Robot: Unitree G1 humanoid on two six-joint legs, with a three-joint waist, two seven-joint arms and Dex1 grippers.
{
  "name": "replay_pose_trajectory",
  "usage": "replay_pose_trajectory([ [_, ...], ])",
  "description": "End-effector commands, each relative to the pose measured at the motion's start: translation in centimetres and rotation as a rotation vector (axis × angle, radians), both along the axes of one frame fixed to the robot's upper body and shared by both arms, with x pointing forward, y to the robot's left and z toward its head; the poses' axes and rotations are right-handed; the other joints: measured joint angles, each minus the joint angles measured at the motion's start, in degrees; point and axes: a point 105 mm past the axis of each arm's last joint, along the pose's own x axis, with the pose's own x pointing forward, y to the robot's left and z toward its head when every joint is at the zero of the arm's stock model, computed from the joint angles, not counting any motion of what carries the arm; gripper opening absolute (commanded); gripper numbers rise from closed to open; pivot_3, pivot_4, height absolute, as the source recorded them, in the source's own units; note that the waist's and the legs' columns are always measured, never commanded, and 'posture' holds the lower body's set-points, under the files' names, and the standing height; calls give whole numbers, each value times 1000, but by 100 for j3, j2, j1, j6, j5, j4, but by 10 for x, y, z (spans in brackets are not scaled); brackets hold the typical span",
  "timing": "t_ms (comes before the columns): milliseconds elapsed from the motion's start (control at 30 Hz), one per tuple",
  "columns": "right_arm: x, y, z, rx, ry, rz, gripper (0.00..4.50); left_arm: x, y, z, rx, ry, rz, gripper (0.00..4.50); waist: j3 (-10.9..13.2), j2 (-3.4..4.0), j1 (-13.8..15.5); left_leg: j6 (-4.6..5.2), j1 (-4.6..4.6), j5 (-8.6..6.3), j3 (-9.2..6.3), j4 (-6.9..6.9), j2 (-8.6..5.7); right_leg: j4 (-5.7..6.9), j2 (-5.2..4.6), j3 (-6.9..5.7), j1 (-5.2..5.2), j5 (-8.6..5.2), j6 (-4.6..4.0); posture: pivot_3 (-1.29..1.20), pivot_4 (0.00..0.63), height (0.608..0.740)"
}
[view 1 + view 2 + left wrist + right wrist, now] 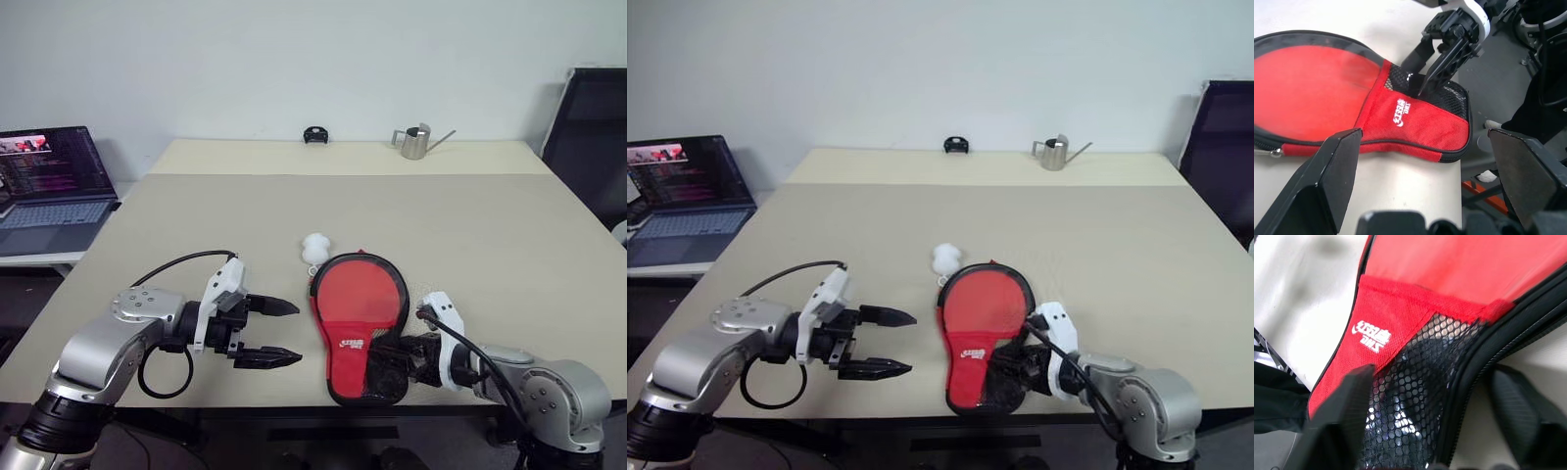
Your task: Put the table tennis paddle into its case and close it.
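Beige table (509, 245) carried the case (358, 323) at its near edge. Left gripper (269, 333) hung released beside it; right gripper (397, 357) straddled the mesh end, fingers released. Paddle location could not be told. Zipper closure should be verified.

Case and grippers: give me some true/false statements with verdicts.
1. The case lies red side up on the table. True.
2. The left gripper is shut on the case. False: it is open, beside the case and apart from it.
3. The right gripper is at the case's mesh-pocket end. True.
4. The metal pitcher stands next to the case. False: it stands at the table's far edge.
5. The laptop is closed. False: it is open.
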Motion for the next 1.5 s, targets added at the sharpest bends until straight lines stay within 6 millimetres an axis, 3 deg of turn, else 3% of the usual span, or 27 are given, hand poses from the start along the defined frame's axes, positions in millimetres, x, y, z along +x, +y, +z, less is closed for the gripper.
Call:
replay_pose_trajectory([
  [33,-1,-13,7,-19,-35,-32,4413,-4,-5,9,-25,-40,-26,4500,0,0,14,0,-1,0,-1,0,0,-1,0,-1,0,0,0,0,150,740],
  [233,13,-22,40,15,-163,-21,4413,1,-3,12,-56,-58,33,4500,2,3,-7,0,-2,0,0,-2,0,0,0,1,-3,0,-1,0,150,740],
  [400,30,-19,61,-14,-283,35,4413,20,-1,23,-112,-130,159,4500,2,1,-4,0,-2,0,-3,-2,1,-1,1,-2,-2,0,-1,0,150,740],
  [533,46,-1,73,-31,-368,130,4413,46,14,24,-118,-228,373,4500,3,0,-17,0,-2,0,2,-1,-1,-3,1,3,-2,0,0,0,150,740],
  [767,66,21,73,-98,-472,273,4413,63,37,16,-93,-280,595,4500,3,-1,-2,0,-7,0,0,-2,0,-9,0,1,-5,0,-1,0,150,740],
  [967,78,44,61,-105,-486,357,4413,63,55,20,-73,-297,650,4500,4,-1,0,0,-9,0,-5,-2,2,-12,0,-3,-7,0,-2,0,150,740],
  [1133,83,53,33,-117,-454,383,4413,78,59,23,-85,-300,733,4500,3,-1,21,0,-10,0,-5,0,0,-14,-2,-3,-6,1,-1,0,150,740],
  [1300,90,50,16,-167,-450,371,4413,87,48,22,-97,-272,719,4500,3,-1,18,-1,-11,0,-4,0,-1,-14,-3,-2,-7,1,-1,0,150,740],
  [1500,93,43,2,-196,-442,344,4413,123,12,26,-139,-228,671,4500,-1,-8,35,-1,-9,0,-6,4,-4,-8,-2,-7,-2,3,0,0,150,740],
])
